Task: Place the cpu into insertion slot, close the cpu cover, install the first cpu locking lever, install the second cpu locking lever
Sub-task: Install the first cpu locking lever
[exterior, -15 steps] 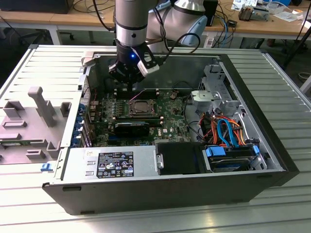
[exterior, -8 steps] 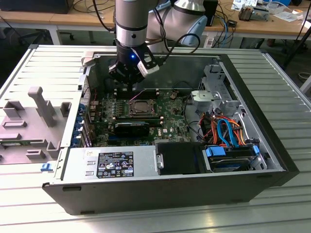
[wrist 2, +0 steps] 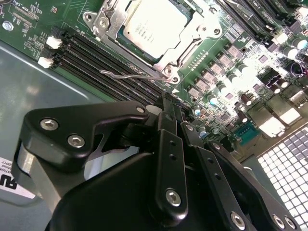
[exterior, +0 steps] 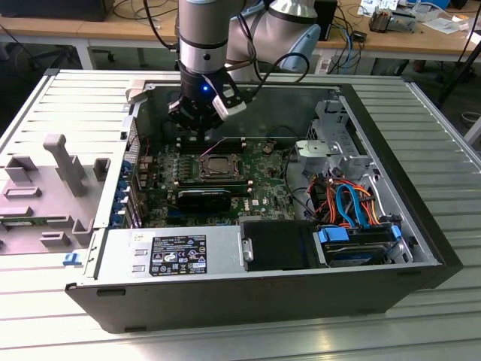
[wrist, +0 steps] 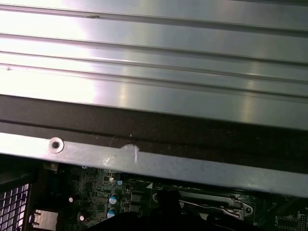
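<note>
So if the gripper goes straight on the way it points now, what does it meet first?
Probably the motherboard just beside the cpu socket, near the thin locking lever; the gripper points there, though depth is unclear.

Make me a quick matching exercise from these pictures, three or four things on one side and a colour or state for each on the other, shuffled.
Things:
1. the cpu
2. the cpu cover
3. the gripper
4. the cables beside the drive bay

States or colours:
A. blue and orange
B. black, above the motherboard
C. silver-grey top, seated in the socket
D. closed down around the chip

Pairs: 1-C, 2-D, 3-B, 4-A
</note>
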{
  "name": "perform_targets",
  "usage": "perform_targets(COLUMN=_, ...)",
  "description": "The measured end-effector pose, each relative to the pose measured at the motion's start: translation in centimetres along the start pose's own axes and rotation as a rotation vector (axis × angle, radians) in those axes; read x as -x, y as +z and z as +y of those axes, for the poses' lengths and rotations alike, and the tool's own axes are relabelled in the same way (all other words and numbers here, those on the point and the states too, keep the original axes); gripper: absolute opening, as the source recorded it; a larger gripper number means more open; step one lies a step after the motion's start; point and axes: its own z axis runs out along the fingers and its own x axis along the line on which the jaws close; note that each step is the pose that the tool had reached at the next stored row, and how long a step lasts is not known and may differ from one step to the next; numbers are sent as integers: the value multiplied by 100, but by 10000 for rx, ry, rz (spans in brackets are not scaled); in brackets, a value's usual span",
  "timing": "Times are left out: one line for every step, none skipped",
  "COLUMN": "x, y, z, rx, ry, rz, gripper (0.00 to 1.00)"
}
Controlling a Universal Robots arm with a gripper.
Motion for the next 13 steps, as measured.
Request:
perform_targets(x=0, y=3, z=0, rx=0, ry=0, rz=0, gripper=11)
perform_targets(x=0, y=7, z=0, rx=-1, ry=0, rz=0, gripper=11)
perform_targets(x=0, y=9, z=0, rx=0, ry=0, rz=0, gripper=11)
perform_targets(x=0, y=11, z=-1, rx=0, ry=0, rz=0, gripper=11)
perform_targets(x=1, y=14, z=-1, rx=0, ry=0, rz=0, gripper=11)
perform_targets(x=1, y=16, z=-1, rx=0, ry=0, rz=0, gripper=11)
perform_targets(x=1, y=19, z=-1, rx=0, ry=0, rz=0, gripper=11)
perform_targets(x=1, y=21, z=-1, rx=-1, ry=0, rz=0, gripper=11)
perform_targets(x=1, y=23, z=-1, rx=0, ry=0, rz=0, gripper=11)
perform_targets(x=1, y=25, z=-1, rx=-1, ry=0, rz=1, gripper=11)
perform_targets(x=1, y=27, z=-1, rx=0, ry=0, rz=1, gripper=11)
perform_targets(x=1, y=29, z=-1, rx=-1, ry=0, rz=1, gripper=11)
perform_targets(x=1, y=31, z=-2, rx=-1, ry=0, rz=0, gripper=11)
